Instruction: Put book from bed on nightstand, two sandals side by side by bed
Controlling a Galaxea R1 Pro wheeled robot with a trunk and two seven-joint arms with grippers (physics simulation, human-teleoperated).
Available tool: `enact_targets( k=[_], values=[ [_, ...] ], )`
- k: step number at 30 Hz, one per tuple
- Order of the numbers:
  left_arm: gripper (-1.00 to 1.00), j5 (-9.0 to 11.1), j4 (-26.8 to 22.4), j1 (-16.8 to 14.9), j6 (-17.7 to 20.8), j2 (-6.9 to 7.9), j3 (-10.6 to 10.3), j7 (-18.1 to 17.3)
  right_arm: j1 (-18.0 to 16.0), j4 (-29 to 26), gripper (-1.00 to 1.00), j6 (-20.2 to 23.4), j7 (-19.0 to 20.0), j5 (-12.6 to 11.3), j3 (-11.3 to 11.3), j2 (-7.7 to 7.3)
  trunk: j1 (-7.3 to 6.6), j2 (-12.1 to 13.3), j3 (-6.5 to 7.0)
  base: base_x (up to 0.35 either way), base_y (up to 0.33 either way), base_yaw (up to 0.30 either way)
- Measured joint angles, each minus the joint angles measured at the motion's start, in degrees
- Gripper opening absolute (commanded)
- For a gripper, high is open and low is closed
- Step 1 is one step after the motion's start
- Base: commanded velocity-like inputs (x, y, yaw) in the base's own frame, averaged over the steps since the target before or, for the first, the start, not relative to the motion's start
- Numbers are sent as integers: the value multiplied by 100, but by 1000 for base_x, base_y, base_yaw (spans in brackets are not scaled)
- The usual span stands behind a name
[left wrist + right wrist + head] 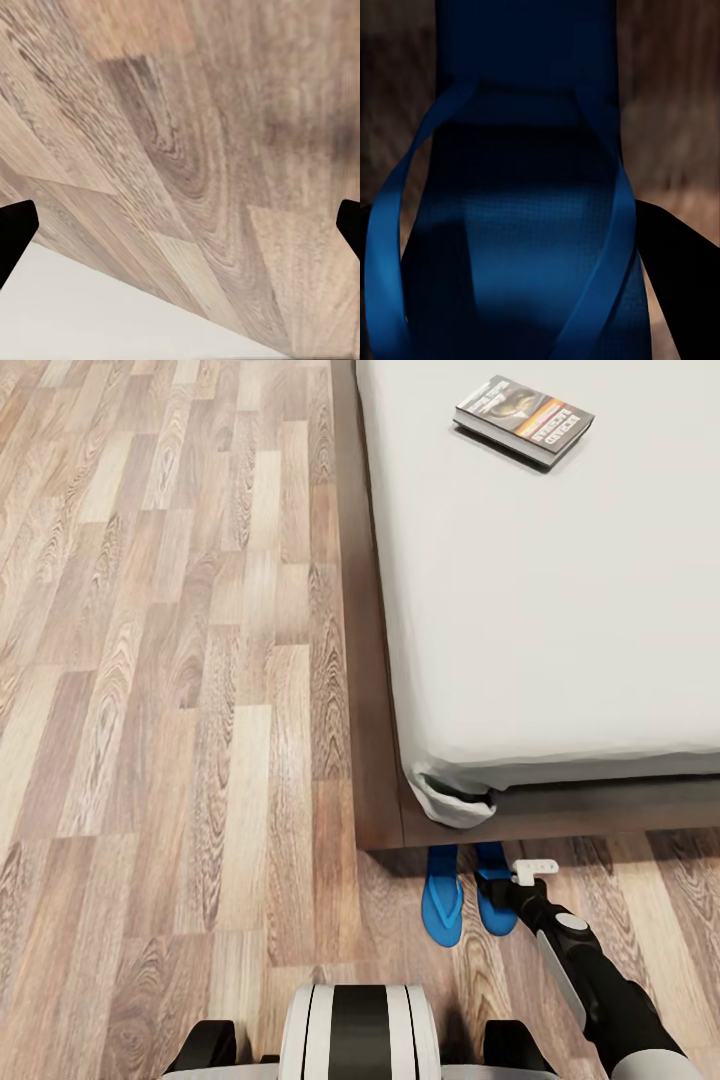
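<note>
Right pincer (500, 880) sits over the right bright-blue sandal (494, 905), its grip state unclear.

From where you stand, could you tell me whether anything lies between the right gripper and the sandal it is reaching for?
Nothing visible does. The right gripper is already at the right-hand sandal, whose straps show right before its camera.

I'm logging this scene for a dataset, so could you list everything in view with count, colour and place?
book: one, greyish with orange band, lying on the mattress.
bed: one, light-grey mattress on a dark-brown frame, on the right.
sandals: two, bright blue, on the floor at the bed's foot corner, side by side.
floor: wood planks, left and front.
right tool: one, black and white, at the right-hand sandal.
left tool: black fingertips, above floor.
robot base: white and black, bottom.
</note>
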Motion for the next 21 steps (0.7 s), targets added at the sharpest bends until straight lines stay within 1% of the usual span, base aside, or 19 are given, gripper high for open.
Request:
enact_targets(
  k=[10, 13, 21],
  values=[
    [100, 0, 1, -1, -4, 0, -4, 0, 0, -11, -100, 8, -5, 10, -1, 0, 0, 0, -1, 0, 0, 0],
    [100, -1, -2, 2, -5, 1, -2, 1, -1, -99, -100, -4, -13, 39, -7, -1, 7, -4, -67, 0, 0, 0],
    [100, 0, 1, -1, -6, 3, -4, 0, -1, -120, -100, 6, -12, 30, -4, 0, 8, -4, -67, 0, 0, 0]
  ],
)
